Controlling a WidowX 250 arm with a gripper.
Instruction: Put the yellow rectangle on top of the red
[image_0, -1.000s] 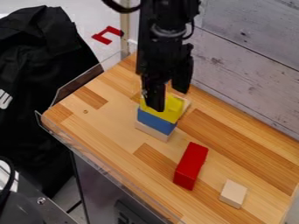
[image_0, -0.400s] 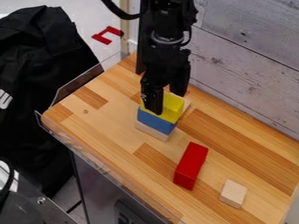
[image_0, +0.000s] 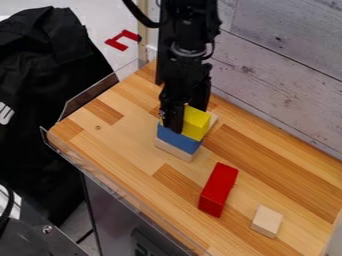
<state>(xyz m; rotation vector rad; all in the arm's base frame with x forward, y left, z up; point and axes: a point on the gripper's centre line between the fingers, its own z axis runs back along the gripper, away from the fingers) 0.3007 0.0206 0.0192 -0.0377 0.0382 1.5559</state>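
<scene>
Bright, fairly even light covers the table, apparently from above, since the red block is lighter on top than on its near end. Shadows are faint and soft, and thin glints run along the clear rim. The black cloth and dark arm lose much detail in their deepest tones.

I have a wooden table below me, its top pieced from lighter and darker strips, with a small dark spot toward its left side and a clear edging along the near left edge. Directly on it I see a pale bottom block under a stack; the red block, lying lengthwise on a slant, apart from that one; and a small pale wooden block near the red one, to its lower right, not touching.
</scene>
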